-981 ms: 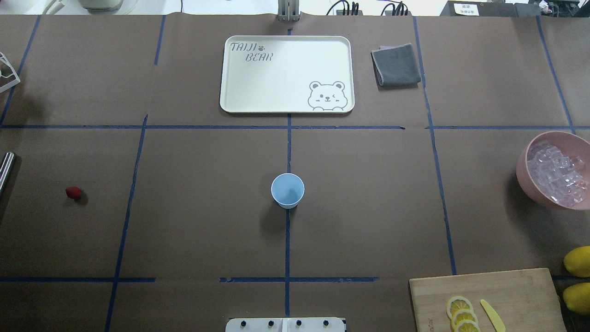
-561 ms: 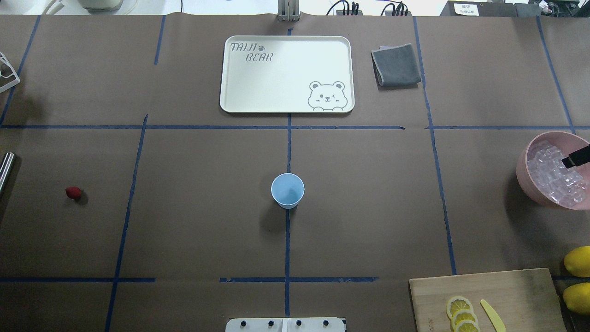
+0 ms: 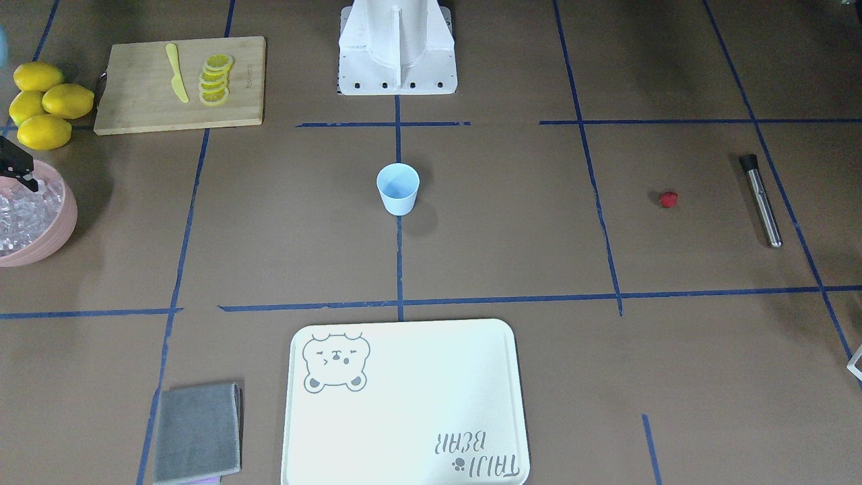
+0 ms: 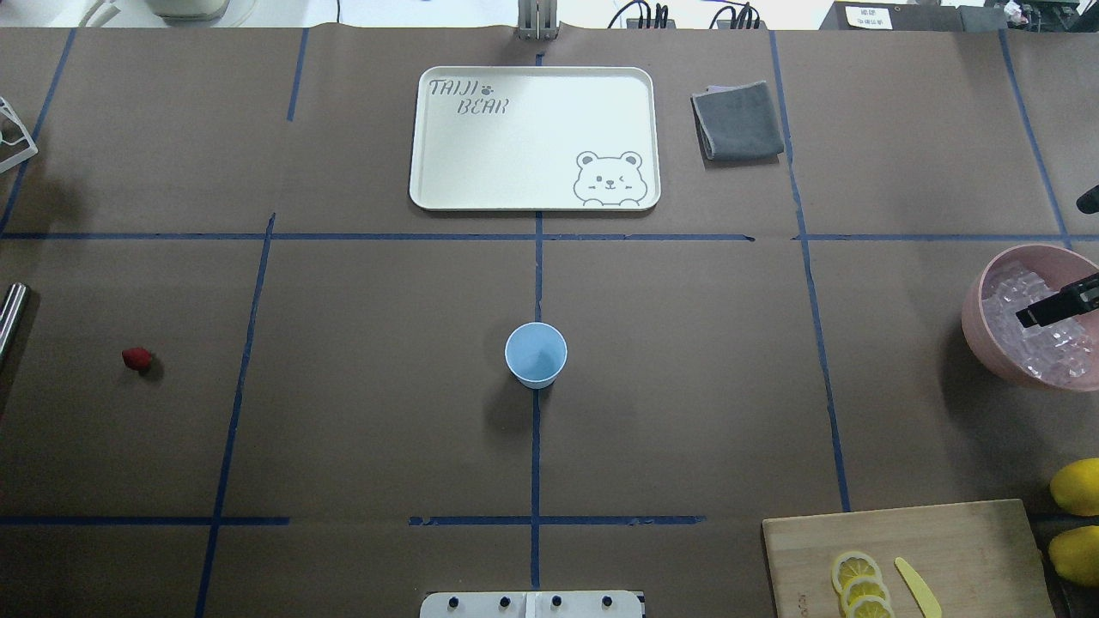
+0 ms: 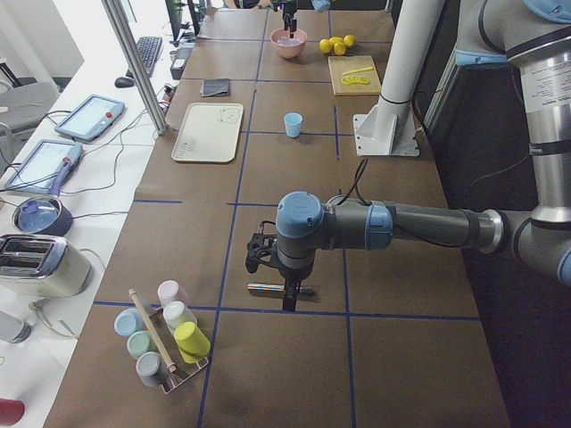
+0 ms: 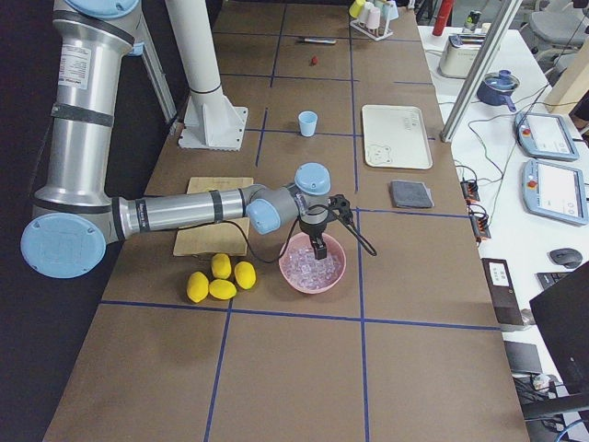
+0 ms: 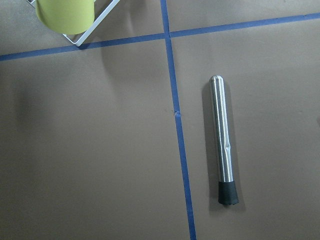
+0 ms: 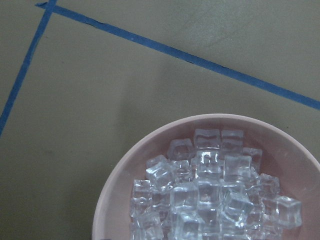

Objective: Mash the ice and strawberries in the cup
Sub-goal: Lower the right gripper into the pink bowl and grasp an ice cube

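Many ice cubes (image 8: 210, 190) fill pink bowl (image 4: 974, 330) under right fingers (image 4: 1052, 307); open or clenched, cannot tell.

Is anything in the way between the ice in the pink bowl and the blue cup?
Nothing visible does. Between the ice and the cup there is only brown table with blue tape lines.

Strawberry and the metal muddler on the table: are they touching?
Apart. The front-facing view shows a wide strip of bare brown table between the strawberry and the metal muddler.
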